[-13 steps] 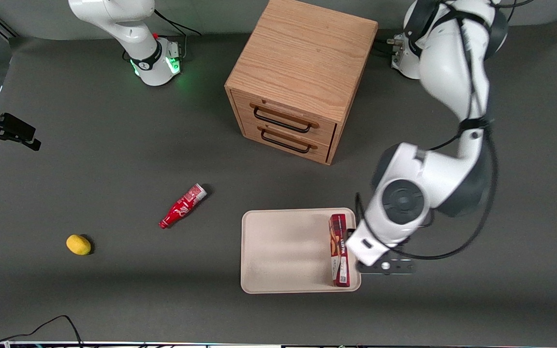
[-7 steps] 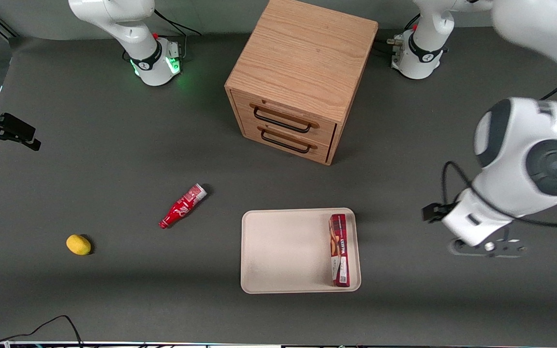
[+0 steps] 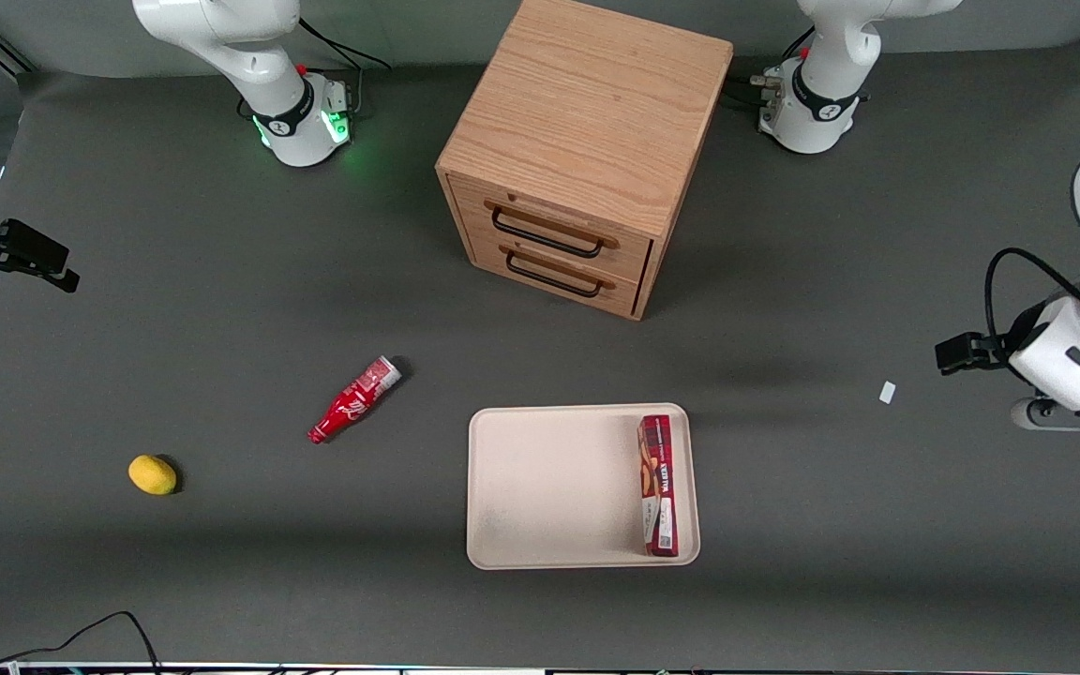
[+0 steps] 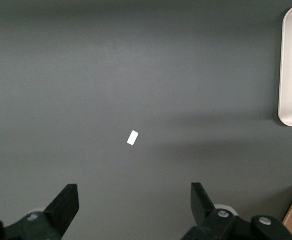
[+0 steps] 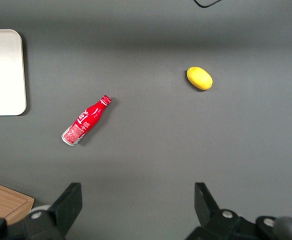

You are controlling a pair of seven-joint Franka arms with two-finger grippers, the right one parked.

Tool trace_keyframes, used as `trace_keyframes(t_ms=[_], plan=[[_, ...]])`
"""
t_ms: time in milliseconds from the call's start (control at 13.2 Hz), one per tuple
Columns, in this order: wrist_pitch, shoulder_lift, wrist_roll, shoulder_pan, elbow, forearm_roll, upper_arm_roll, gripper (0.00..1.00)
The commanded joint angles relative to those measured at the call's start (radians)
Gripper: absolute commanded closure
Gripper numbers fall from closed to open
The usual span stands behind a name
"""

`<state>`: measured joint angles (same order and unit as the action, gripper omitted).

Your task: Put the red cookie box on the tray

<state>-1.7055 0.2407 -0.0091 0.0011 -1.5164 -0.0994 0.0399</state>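
The long dark-red cardboard cookie box (image 3: 657, 486) lies in the cream-beige rectangular tray (image 3: 549, 487), apparently flat, well apart from the wide-open, empty gripper (image 4: 135, 210).

Dark-red cookie box (image 3: 658, 485) with tan pictures; cream tray (image 3: 549, 487); black pincer (image 4: 133, 210)
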Motion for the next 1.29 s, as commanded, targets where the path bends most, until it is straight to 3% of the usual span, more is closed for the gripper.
trace_keyframes(t_ms=[0,76,152,379,606,1212], plan=[[-0.056,-0.130,0.102,0.062,-0.168,0.044,0.005,0.00],[-0.054,-0.161,0.176,0.126,-0.192,0.105,0.008,0.00],[-0.039,-0.199,0.188,0.141,-0.220,0.119,0.008,0.00],[0.032,-0.248,0.178,0.107,-0.214,0.106,0.002,0.00],[0.108,-0.219,0.101,-0.030,-0.116,0.076,-0.105,0.00],[0.151,-0.190,0.093,-0.030,-0.062,0.076,-0.109,0.00]])
